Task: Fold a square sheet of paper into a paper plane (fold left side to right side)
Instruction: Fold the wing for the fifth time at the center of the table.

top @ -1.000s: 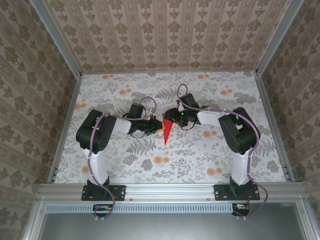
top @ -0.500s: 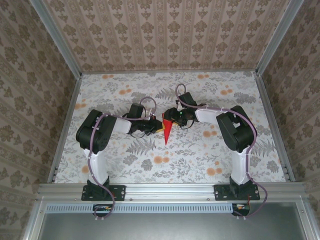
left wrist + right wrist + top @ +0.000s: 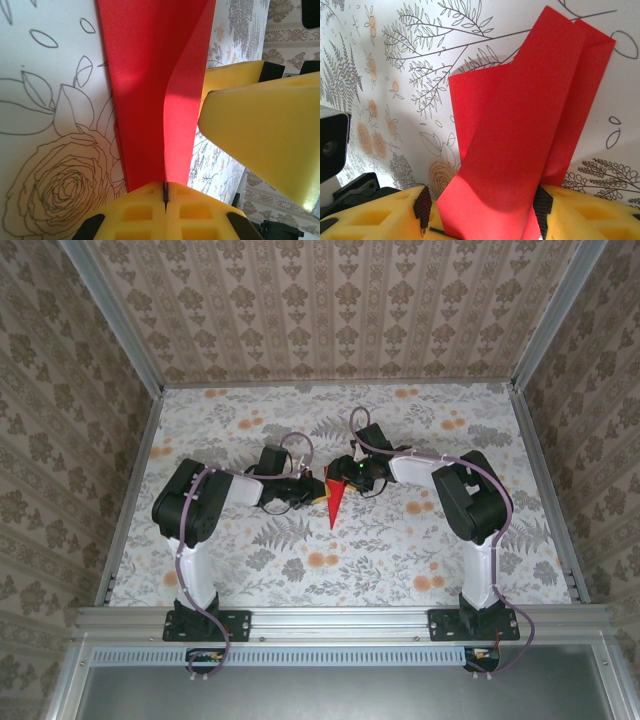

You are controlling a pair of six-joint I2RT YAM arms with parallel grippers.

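Note:
The red paper plane [image 3: 333, 505] lies mid-table as a narrow dart, its tip pointing toward the near edge. My left gripper [image 3: 314, 491] reaches it from the left. In the left wrist view its yellow fingers [image 3: 135, 210] are shut on a raised edge of the paper [image 3: 150, 90], at the crease. My right gripper [image 3: 341, 480] comes from the right. Its yellow fingers [image 3: 375, 215] stand apart, and a lifted flap of the paper [image 3: 520, 125] rises out of the gap between the black pads [image 3: 423, 205]. The right gripper's fingers [image 3: 265, 130] hang close beside the flap in the left wrist view.
The floral tablecloth [image 3: 400, 550] covers the table. Patterned walls with aluminium rails [image 3: 540, 480] close it in on three sides. Both arm bases [image 3: 205, 620] sit on the near rail. The left arm's wrist camera [image 3: 331, 145] is close on the right gripper's left.
The right arm has swung a little to the left, closer over the paper, and then held still. The left gripper and the paper have stayed in place.

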